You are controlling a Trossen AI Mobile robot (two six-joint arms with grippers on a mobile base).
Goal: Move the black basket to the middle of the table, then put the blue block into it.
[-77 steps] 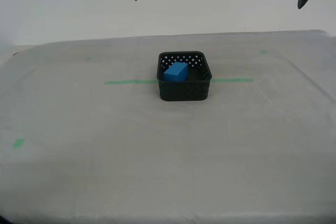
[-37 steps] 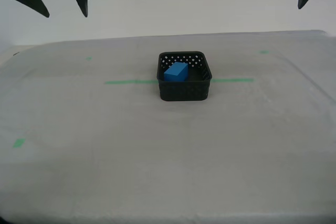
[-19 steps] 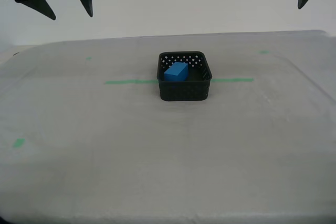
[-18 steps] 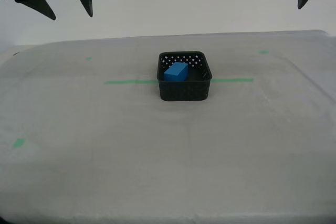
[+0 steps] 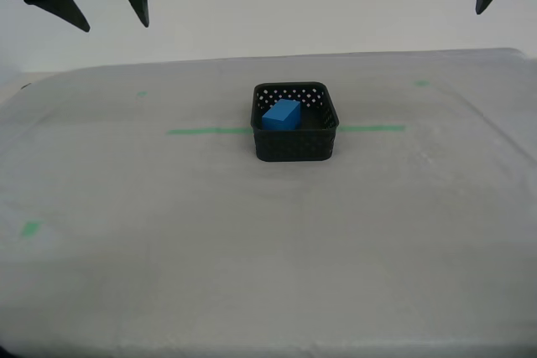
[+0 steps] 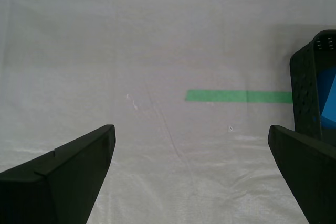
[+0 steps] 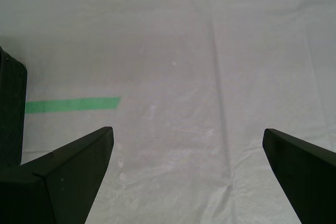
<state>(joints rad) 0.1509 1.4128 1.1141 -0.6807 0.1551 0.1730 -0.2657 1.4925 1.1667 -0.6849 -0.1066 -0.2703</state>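
Blue block (image 5: 281,114) rests in the black basket (image 5: 295,147) mid-bench (image 5: 252,249), well below and between the first end effector (image 7: 194,182) and second end effector (image 6: 191,177), both spread apart and empty.

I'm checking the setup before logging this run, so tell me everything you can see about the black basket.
The black basket is small and square with rounded corners, apparently plastic, its walls pierced by rows of round holes. It sits upright on the table, about mid-table, interrupting the green tape line. The blue block lies inside it, angled. Nothing grips it; both grippers hang high above, well clear. The second wrist view catches one perforated wall, with blue showing inside.
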